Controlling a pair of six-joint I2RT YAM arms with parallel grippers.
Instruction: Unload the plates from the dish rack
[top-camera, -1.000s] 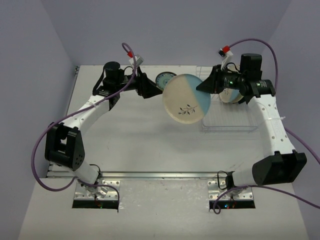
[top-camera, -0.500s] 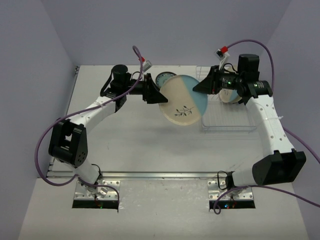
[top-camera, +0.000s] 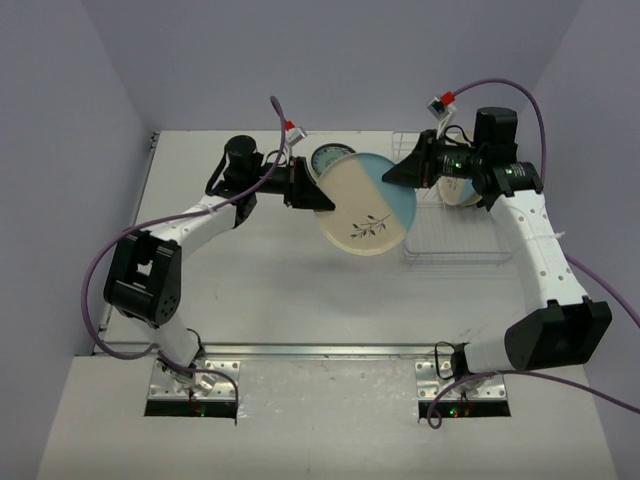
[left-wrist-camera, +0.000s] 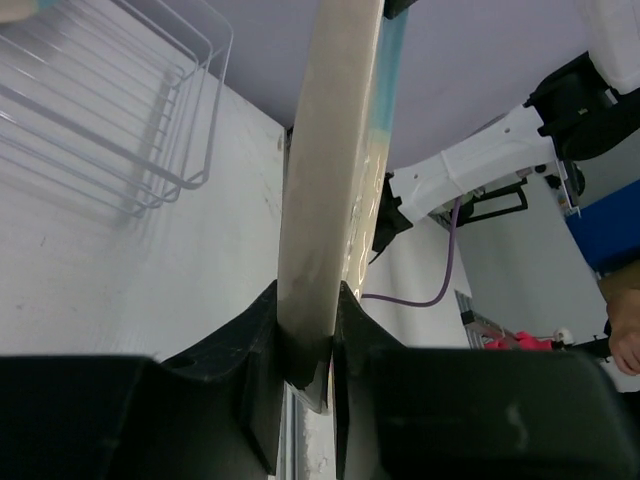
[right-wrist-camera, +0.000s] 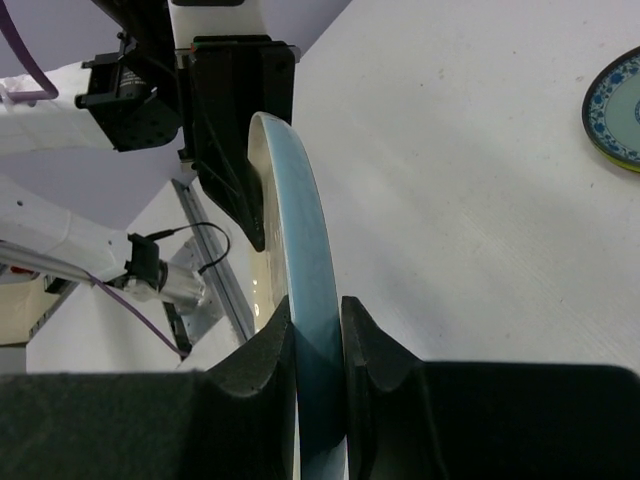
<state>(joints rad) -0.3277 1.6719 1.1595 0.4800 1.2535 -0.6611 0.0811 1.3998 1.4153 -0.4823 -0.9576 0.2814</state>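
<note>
Cream-blue plate (top-camera: 365, 205): pinched at 9 o'clock by left end effector (top-camera: 321, 195), at 2 o'clock by right end effector (top-camera: 399, 178); likely mid-air handover.

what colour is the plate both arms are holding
The plate is cream and light blue with a dark sprig; top external view.

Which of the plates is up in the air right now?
The large cream and light-blue plate with the leaf sprig, gripped at opposite rims by the left gripper and right gripper. The small teal-patterned plate lies flat on the table.
</note>
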